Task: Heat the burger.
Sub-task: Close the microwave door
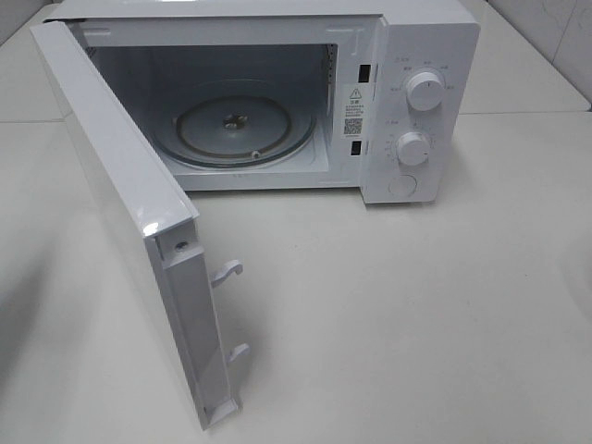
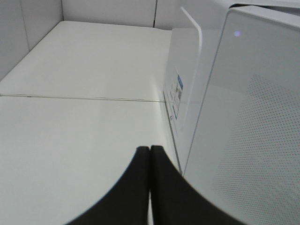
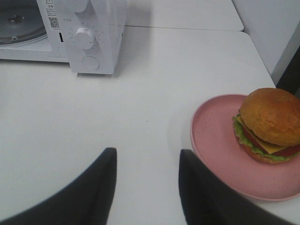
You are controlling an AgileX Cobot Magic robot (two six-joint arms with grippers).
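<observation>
The burger (image 3: 269, 123), with a golden bun, lettuce, cheese and tomato, sits on a pink plate (image 3: 218, 140) in the right wrist view. My right gripper (image 3: 147, 154) stands open over the bare table beside the plate, holding nothing. The white microwave (image 1: 407, 102) stands with its door (image 1: 129, 203) swung wide open, and its glass turntable (image 1: 236, 129) is bare. In the left wrist view my left gripper (image 2: 149, 150) is shut on nothing, just beside the outer face of the microwave door (image 2: 243, 122). Neither gripper nor the burger shows in the exterior high view.
The open door's latch hooks (image 1: 228, 270) stick out toward the table's middle. Two dials (image 1: 425, 91) and a button are on the microwave's right panel. White walls (image 2: 108, 9) border the table's back and sides.
</observation>
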